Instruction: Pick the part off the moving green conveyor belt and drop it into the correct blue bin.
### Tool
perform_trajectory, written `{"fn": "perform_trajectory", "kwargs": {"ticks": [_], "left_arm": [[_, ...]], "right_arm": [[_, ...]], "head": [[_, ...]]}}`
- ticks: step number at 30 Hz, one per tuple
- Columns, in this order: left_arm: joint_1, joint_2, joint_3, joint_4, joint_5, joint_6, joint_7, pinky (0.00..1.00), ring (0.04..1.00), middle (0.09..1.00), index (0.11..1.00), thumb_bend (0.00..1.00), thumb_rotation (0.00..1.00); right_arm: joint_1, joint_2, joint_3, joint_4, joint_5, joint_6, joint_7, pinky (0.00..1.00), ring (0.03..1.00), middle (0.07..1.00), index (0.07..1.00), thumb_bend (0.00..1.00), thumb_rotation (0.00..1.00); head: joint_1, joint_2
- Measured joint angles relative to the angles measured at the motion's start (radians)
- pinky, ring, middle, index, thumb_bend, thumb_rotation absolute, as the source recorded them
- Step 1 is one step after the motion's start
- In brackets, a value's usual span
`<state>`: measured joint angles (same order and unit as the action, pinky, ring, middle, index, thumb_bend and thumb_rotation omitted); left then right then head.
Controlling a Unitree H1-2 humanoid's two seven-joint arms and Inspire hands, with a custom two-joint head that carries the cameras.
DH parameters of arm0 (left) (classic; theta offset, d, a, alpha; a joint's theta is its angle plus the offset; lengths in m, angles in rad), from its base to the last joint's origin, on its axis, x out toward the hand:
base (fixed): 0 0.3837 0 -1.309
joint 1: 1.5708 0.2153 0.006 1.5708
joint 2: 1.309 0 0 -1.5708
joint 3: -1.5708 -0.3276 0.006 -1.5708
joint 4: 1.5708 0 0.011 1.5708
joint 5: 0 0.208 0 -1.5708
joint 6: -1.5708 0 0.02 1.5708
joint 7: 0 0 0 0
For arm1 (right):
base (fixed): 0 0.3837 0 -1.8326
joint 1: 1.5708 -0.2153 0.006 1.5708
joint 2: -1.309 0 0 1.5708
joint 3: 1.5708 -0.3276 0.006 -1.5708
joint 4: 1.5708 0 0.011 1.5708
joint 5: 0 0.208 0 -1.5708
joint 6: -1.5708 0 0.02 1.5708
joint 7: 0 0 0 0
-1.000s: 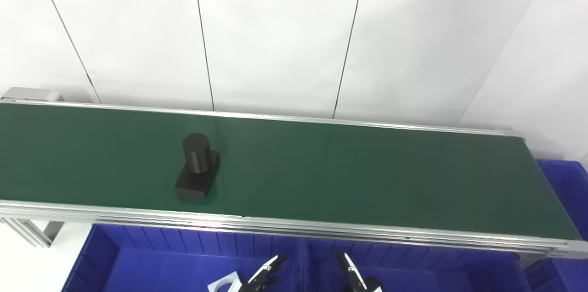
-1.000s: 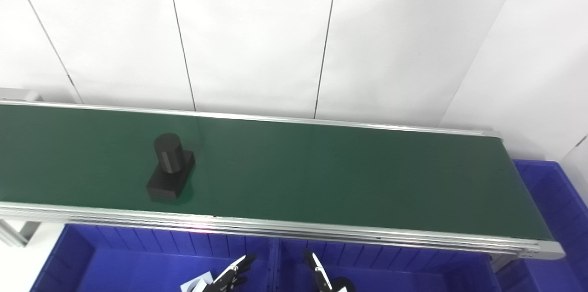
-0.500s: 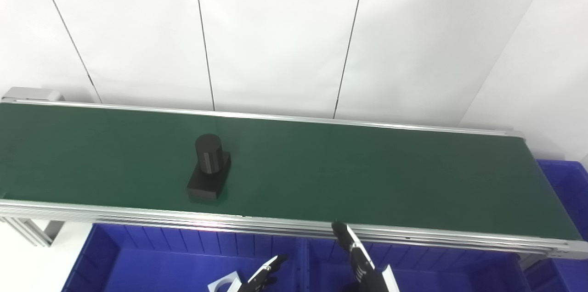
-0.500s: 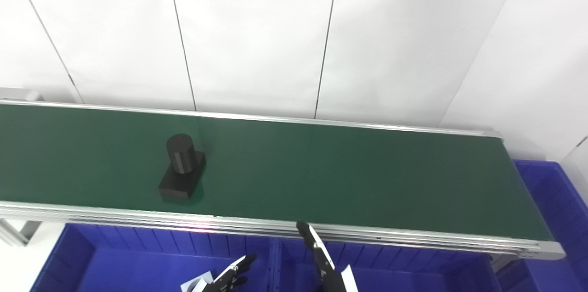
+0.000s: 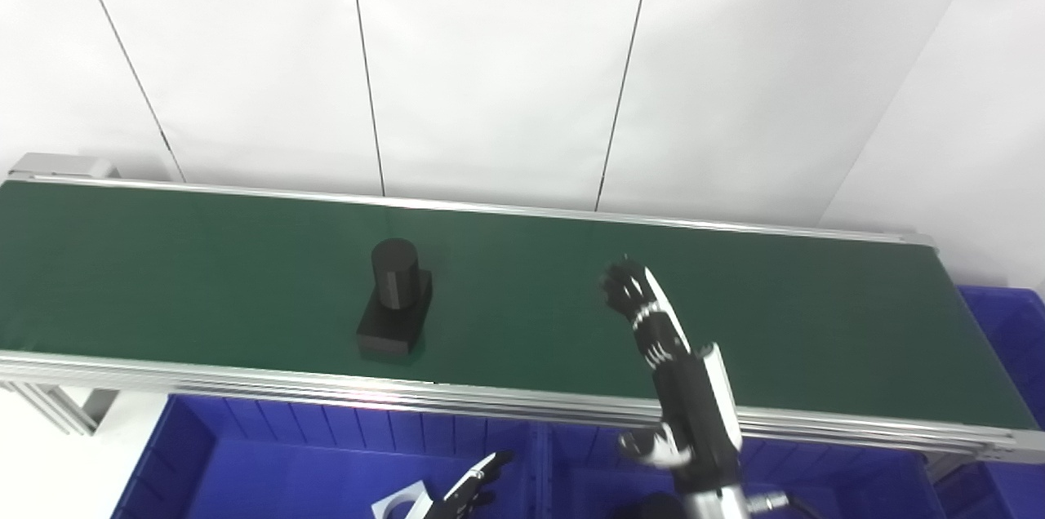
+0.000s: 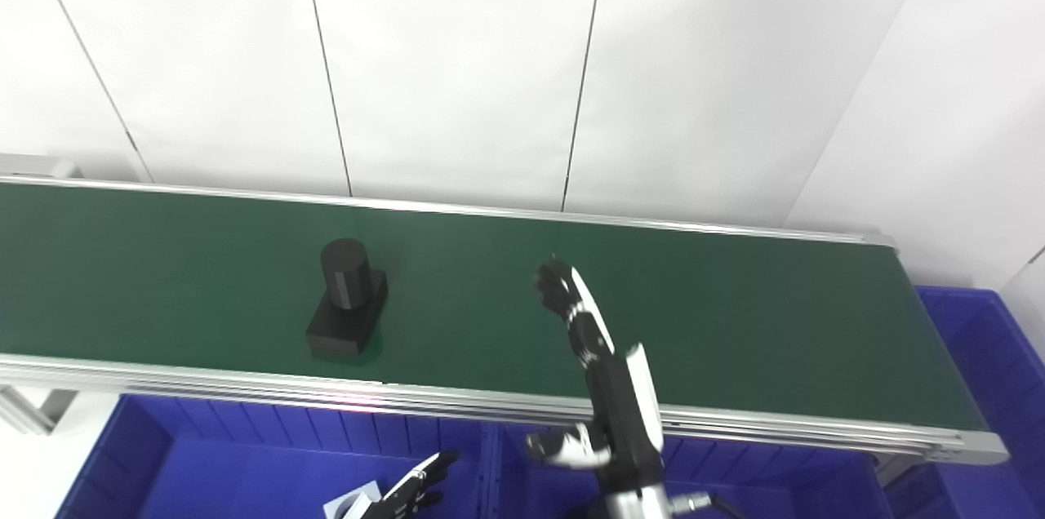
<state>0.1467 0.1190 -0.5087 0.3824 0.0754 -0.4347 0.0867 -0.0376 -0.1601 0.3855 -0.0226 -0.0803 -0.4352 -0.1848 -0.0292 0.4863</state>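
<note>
White panelled wall point(image 5: 490, 62) with dark seams behind.

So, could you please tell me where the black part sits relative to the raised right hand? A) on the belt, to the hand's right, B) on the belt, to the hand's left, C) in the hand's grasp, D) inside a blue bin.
B: the black part stands on the green belt, untouched, left of the right hand, which holds nothing.

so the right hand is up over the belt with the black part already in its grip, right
Not quite. The right hand is up over the green belt, but it holds nothing. The black part stands on the belt well to the left of it, untouched. Both eye views show the gap between them.
</note>
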Motion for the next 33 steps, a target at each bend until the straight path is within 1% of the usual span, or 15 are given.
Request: {"fn": "perform_trajectory", "kwargs": {"ticks": [1,5,6,8,12,13,15,18,21,26,33], "left_arm": [[0.000,-0.001,0.000,0.001,0.000,0.000,0.000,0.91,0.958,0.962,0.916,0.90,0.95],[-0.009,-0.002,-0.001,0.009,0.000,0.000,0.000,0.91,0.956,0.960,0.916,0.90,0.96],[-0.013,-0.002,-0.002,0.009,0.001,0.000,0.001,0.91,0.953,0.957,0.913,0.90,0.96],[-0.016,-0.002,-0.003,0.010,0.002,0.000,0.003,0.91,0.951,0.956,0.910,0.90,0.96],[-0.020,-0.009,-0.004,0.020,0.003,0.000,0.009,0.91,0.952,0.956,0.910,0.90,0.95],[-0.020,-0.012,-0.005,0.021,0.003,0.000,0.009,0.91,0.951,0.955,0.910,0.90,0.95],[-0.021,-0.018,-0.005,0.021,0.003,0.000,0.011,0.90,0.947,0.952,0.906,0.91,0.94],[-0.021,-0.021,-0.006,0.021,0.003,0.000,0.013,0.90,0.950,0.954,0.906,0.91,0.94],[-0.023,-0.022,-0.006,0.025,0.003,0.000,0.016,0.91,0.955,0.960,0.913,0.91,0.95],[-0.025,-0.023,-0.009,0.028,0.003,0.000,0.020,0.92,0.953,0.957,0.913,0.91,0.94],[-0.028,-0.025,-0.013,0.028,0.005,0.000,0.023,0.91,0.950,0.956,0.912,0.89,0.95]], "right_arm": [[-0.013,0.004,-0.017,0.018,0.004,0.000,0.009,0.83,0.869,0.900,0.958,1.00,0.64],[-0.087,0.024,-0.084,0.101,0.013,0.000,0.024,0.82,0.852,0.890,0.953,1.00,0.59],[-0.107,0.024,-0.095,0.112,0.016,0.000,0.032,0.81,0.840,0.883,0.951,1.00,0.55],[-0.147,0.029,-0.109,0.141,0.022,0.000,0.052,0.79,0.822,0.874,0.948,1.00,0.50],[-0.218,0.050,-0.142,0.220,0.034,-0.001,0.088,0.78,0.809,0.863,0.941,1.00,0.42],[-0.235,0.055,-0.151,0.245,0.039,-0.001,0.097,0.76,0.800,0.858,0.934,1.00,0.37],[-0.263,0.060,-0.163,0.280,0.046,-0.001,0.109,0.73,0.791,0.854,0.931,1.00,0.34],[-0.304,0.070,-0.182,0.344,0.046,-0.001,0.122,0.72,0.789,0.855,0.931,1.00,0.33],[-0.331,0.074,-0.190,0.407,0.038,-0.002,0.125,0.71,0.784,0.847,0.923,1.00,0.32],[-0.371,0.073,-0.192,0.513,0.003,-0.001,0.119,0.70,0.766,0.817,0.862,1.00,0.29],[-0.401,0.071,-0.190,0.590,-0.032,-0.001,0.085,0.69,0.753,0.800,0.798,1.00,0.26]], "head": [[0.000,0.000],[0.000,-0.005],[0.000,-0.005],[0.000,-0.008],[0.008,-0.011],[0.008,-0.011],[0.011,-0.014],[0.011,-0.014],[0.009,-0.015],[0.009,-0.015],[0.011,-0.015]]}}
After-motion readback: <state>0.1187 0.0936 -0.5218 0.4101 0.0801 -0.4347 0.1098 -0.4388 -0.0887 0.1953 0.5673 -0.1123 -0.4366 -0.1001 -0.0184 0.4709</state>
